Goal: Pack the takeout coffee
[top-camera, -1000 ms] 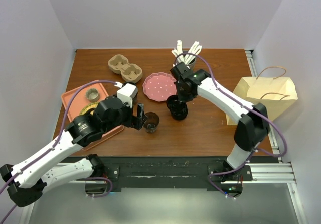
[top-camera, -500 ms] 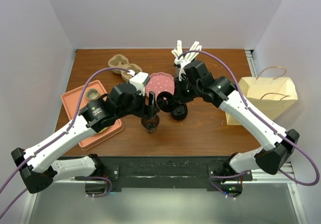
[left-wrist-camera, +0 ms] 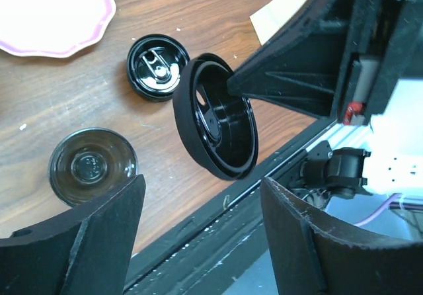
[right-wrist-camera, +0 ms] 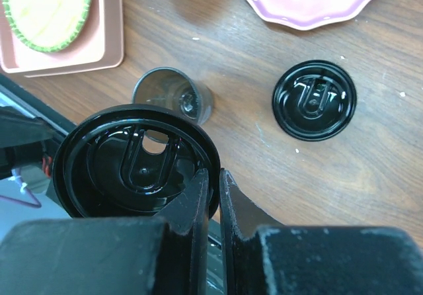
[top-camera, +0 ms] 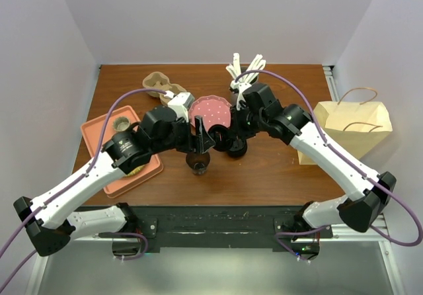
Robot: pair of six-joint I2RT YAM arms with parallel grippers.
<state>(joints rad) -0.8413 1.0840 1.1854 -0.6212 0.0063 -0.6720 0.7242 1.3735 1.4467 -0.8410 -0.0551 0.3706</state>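
A dark see-through coffee cup (top-camera: 198,162) stands open and upright on the wooden table (top-camera: 277,169). My right gripper (right-wrist-camera: 215,188) is shut on the rim of a black lid (right-wrist-camera: 132,163), held tilted in the air just right of and above the cup (right-wrist-camera: 173,96). A second black lid (top-camera: 238,148) lies flat on the table. My left gripper (left-wrist-camera: 198,235) hovers open with nothing between its fingers; the cup (left-wrist-camera: 92,166) sits just outside its left finger, and the held lid (left-wrist-camera: 215,116) hangs ahead of it.
A pink plate (top-camera: 210,111) lies behind the cup. The orange tray (top-camera: 109,120) is at the left, a pulp cup carrier (top-camera: 162,84) at the back left. White stirrers (top-camera: 243,69) stand at the back. A paper bag (top-camera: 350,124) sits at the right edge.
My right gripper lifted a lid off the table and carried it left toward the cup. My left arm swung from the cup's left side to behind it, jaws narrowing slightly.
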